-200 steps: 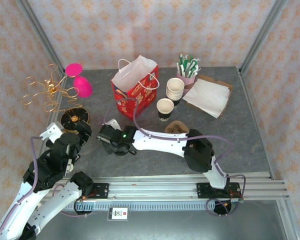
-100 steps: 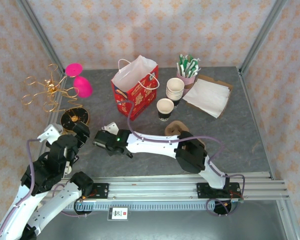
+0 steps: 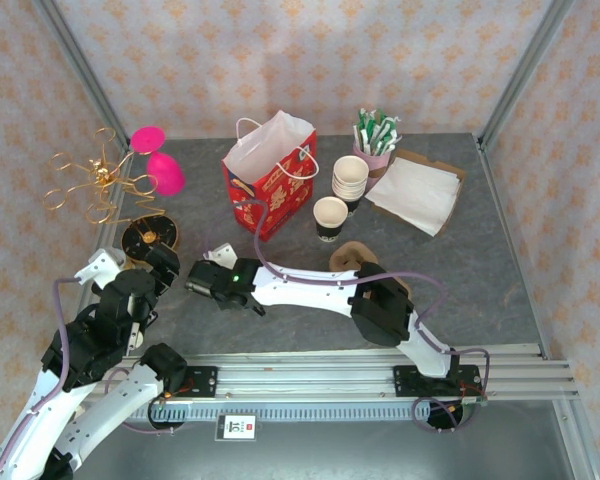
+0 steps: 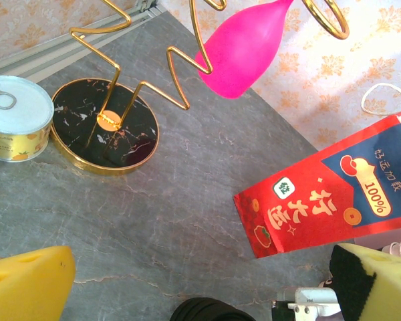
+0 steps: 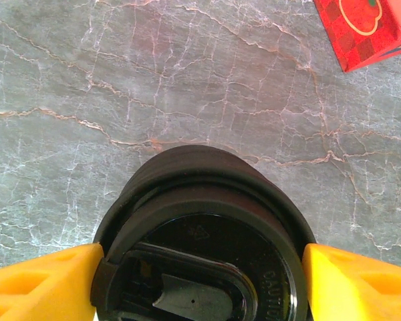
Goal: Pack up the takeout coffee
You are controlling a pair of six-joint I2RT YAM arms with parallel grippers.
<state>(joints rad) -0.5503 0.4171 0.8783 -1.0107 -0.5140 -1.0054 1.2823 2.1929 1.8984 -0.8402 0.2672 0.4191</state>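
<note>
Top external view shows the red bag (image 3: pixel 270 172) standing up and open at the back of the gray table (image 3: pixel 480 280), a bit left of the middle. Just to its right stand one paper cup (image 3: pixel 330 216) and a stack of cups (image 3: pixel 350 178). Behind them is a pink pot (image 3: pixel 377 152) full of green and white sticks. The right arm reaches far across to the lower left, and the right gripper (image 3: pixel 205 282) is low over the table. The left gripper (image 3: pixel 162 262) is just beside it, closer to the left edge.

Right wrist view looks down on a black coffee lid (image 5: pixel 200 200) on top of a stack of lids. One yellow pad (image 5: pixel 40 284) sits on each side of it, right up against the rim. These fingers are apart with the lid between them. I cannot tell if they squeeze it.

Left wrist view has the left gripper's yellow pads in the two bottom corners, far apart, with nothing held between them. Ahead are a gold wire stand (image 4: pixel 154 80) on a black round base (image 4: pixel 113 127), a pink glass shape (image 4: pixel 244 50), and a tin can (image 4: pixel 17 124) at the left edge.
</note>
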